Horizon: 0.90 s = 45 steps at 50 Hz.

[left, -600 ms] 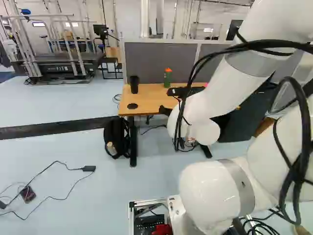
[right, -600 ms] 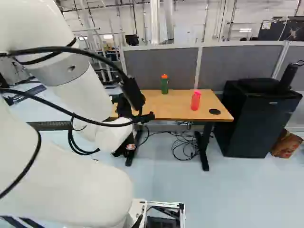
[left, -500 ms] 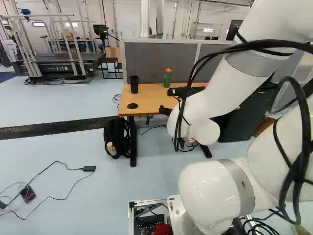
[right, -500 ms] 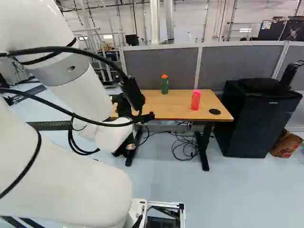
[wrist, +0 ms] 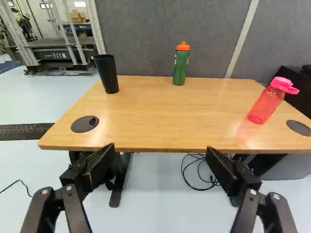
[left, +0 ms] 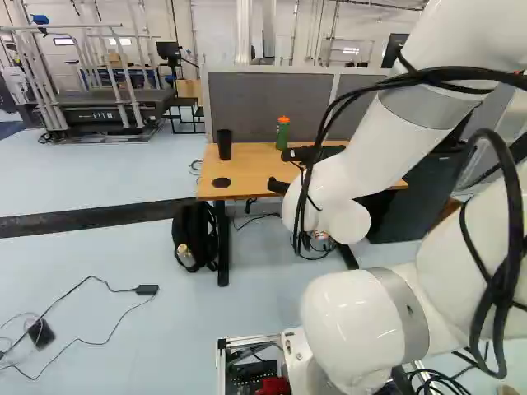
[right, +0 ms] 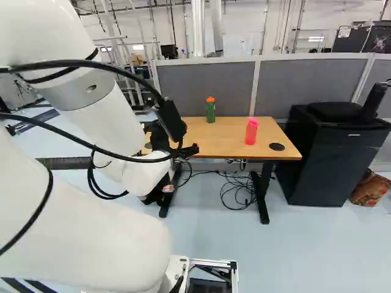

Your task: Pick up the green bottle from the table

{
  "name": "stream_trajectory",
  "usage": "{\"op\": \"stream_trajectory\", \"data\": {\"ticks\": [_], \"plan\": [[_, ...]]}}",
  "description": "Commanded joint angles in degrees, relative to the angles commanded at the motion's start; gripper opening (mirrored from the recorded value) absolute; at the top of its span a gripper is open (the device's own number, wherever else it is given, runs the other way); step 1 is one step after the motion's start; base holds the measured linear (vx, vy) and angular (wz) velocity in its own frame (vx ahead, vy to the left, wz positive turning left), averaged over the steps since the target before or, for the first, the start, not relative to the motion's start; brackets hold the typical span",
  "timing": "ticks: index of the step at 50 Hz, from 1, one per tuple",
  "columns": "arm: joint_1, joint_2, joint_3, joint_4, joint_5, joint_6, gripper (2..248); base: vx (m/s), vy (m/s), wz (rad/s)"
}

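The green bottle (wrist: 181, 64) with an orange cap stands upright near the back edge of the wooden table (wrist: 160, 109); it also shows as the green bottle (right: 210, 110) in the right base view. Part of my black gripper (right: 190, 150) shows beyond the white arm, on the near side of the table. In the wrist view my gripper (wrist: 160, 151) is open, its fingers wide apart with nothing between them. The bottle is well ahead of the fingers, across the tabletop, and touches neither.
A black cup (wrist: 107, 74) stands left of the bottle, and a pink bottle (wrist: 268, 102) stands upright to its right. Grey partitions (right: 204, 85) rise behind the table. A black cabinet (right: 324, 162) is right of it; a black backpack (left: 196, 234) sits by a table leg.
The base has moved slightly ahead: the table and floor items have shifted a little lower and look nearer in both base views. The arm holds its pose against its lowest joint.
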Motion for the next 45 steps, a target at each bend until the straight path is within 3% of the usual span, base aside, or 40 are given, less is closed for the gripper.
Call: {"op": "stream_trajectory", "data": {"ticks": [45], "plan": [[0.0, 0.0, 0.0, 0.0, 0.0, 0.0, 247, 0.159, -0.046, -0.015]]}}
